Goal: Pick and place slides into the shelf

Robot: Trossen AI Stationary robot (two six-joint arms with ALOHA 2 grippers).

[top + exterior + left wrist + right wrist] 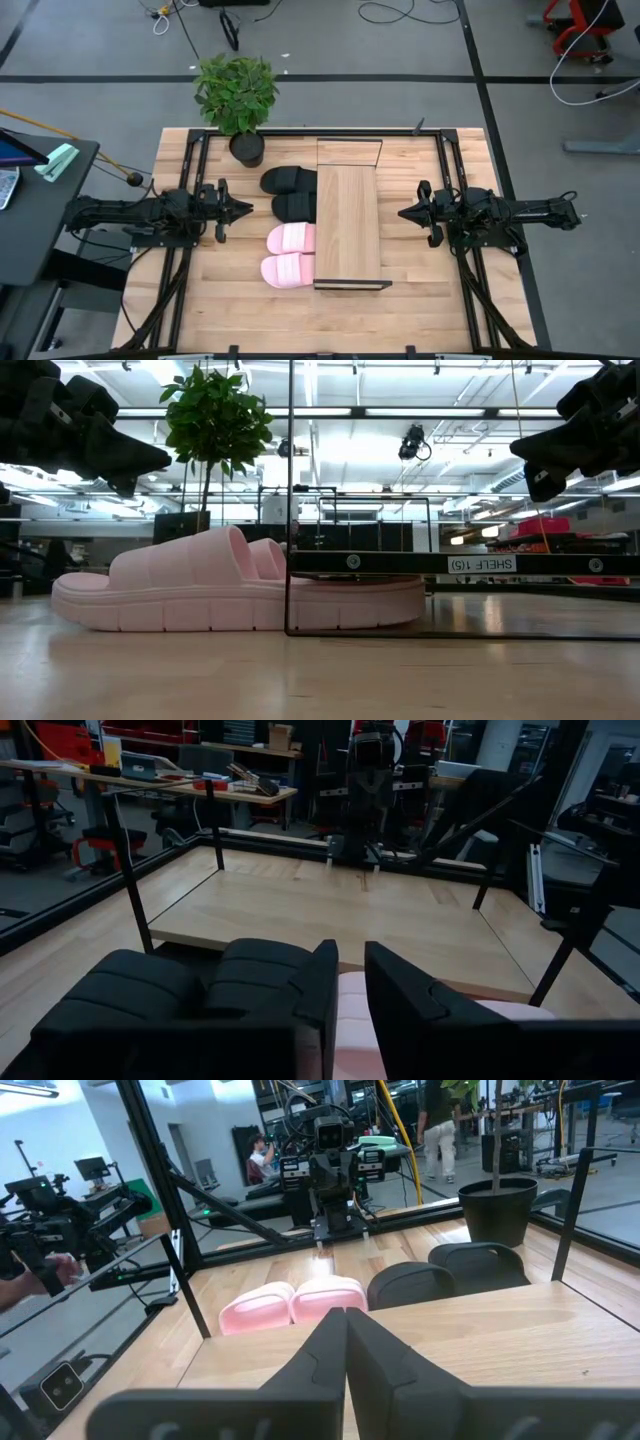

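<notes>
The slides are already placed: all four lie partly in the shelf (347,222), so my left gripper (244,209), jaws slightly apart, need not descend on one while the right gripper (405,212) waits, jaws together.

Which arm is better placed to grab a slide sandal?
Left, probably. The left gripper hangs on the same side of the light-wood shelf as the two black slide sandals and two pink slide sandals. The right gripper waits across the shelf.
</notes>
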